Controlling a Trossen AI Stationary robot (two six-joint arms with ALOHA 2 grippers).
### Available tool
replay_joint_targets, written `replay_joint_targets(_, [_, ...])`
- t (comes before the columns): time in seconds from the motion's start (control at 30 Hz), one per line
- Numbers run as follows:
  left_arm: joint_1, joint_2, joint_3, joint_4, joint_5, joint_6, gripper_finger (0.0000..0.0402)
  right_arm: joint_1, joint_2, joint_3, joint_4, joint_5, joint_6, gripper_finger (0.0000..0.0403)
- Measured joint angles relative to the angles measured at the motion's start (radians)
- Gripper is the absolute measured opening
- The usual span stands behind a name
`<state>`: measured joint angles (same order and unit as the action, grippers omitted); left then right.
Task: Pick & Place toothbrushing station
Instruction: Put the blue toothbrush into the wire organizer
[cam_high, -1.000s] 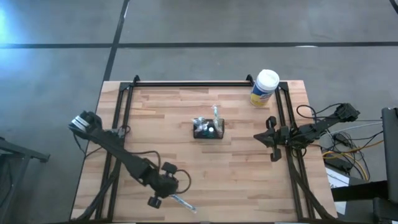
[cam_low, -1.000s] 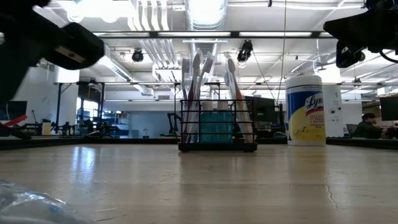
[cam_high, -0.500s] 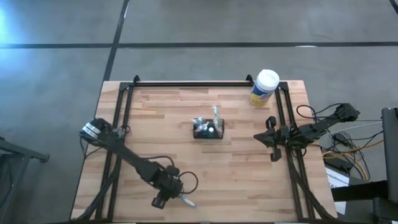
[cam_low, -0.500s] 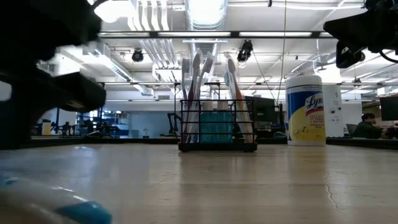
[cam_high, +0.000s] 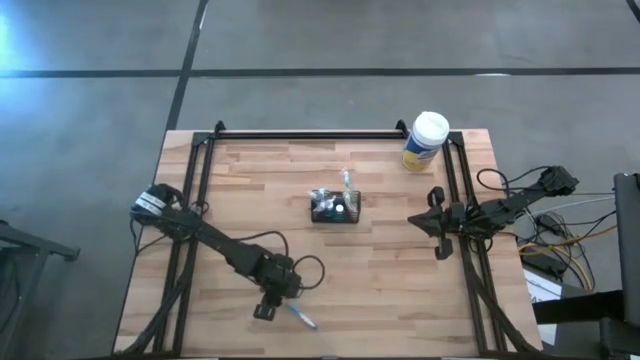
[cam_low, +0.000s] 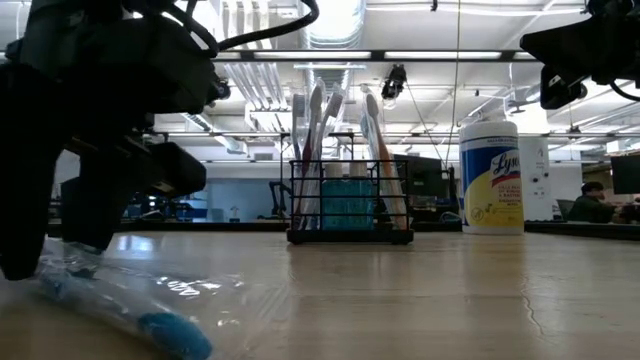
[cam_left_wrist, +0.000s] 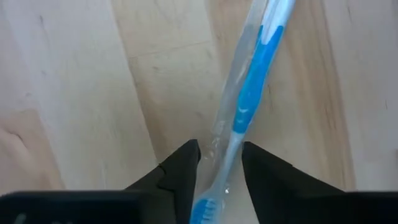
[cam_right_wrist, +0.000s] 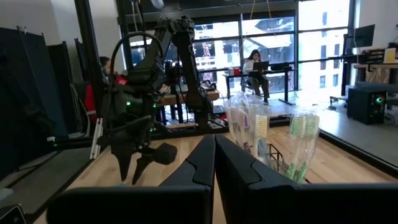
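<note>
**Caddy at counter centre; left tool over wrapped toothbrush**

The toothbrushing station (cam_high: 335, 207) stands upright mid-counter (cam_high: 390, 290), holding toothbrushes. Canister (cam_high: 426, 141) sits at the far right corner. Left tool (cam_high: 279, 309), near edge, straddles a wrapped blue toothbrush (cam_left_wrist: 252, 99); grip cannot be confirmed. Right tool (cam_high: 436, 222) waits clenched at the right edge.

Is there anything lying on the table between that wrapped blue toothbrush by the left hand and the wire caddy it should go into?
Nothing visible. Bare wood lies between the wrapped toothbrush at the left hand and the wire caddy. The wipes canister stands off at the far right corner.
</note>
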<state>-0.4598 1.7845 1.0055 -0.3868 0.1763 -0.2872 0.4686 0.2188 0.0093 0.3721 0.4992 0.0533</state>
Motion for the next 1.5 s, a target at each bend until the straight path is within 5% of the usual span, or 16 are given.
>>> replay_joint_targets(0.33, [0.003, -0.020, -0.009, 0.013, -0.010, 0.070, 0.0015, 0.000, 0.000, 0.000, 0.000, -0.001, 0.016, 0.0008])
replay_joint_targets(0.67, [0.033, -0.168, 0.052, -0.124, -0.152, 0.135, 0.0005, 0.000, 0.124, 0.061, -0.006, -0.002, 0.040, 0.0008])
replay_joint_targets(1.0, [0.070, -0.190, 0.224, -0.341, -0.329, 0.229, 0.0002, -0.002, 0.575, 0.541, -0.499, -0.010, 0.220, 0.0028])
replay_joint_targets(1.33, [0.058, -0.189, 0.383, -0.450, -0.727, 0.464, 0.0001, -0.048, 1.027, 1.071, -0.917, -0.079, 0.233, 0.0148])
replay_joint_targets(1.5, [0.034, -0.189, 0.391, -0.448, -0.899, 0.592, 0.0001, -0.110, 1.164, 1.276, -1.053, -0.214, 0.235, 0.0200])
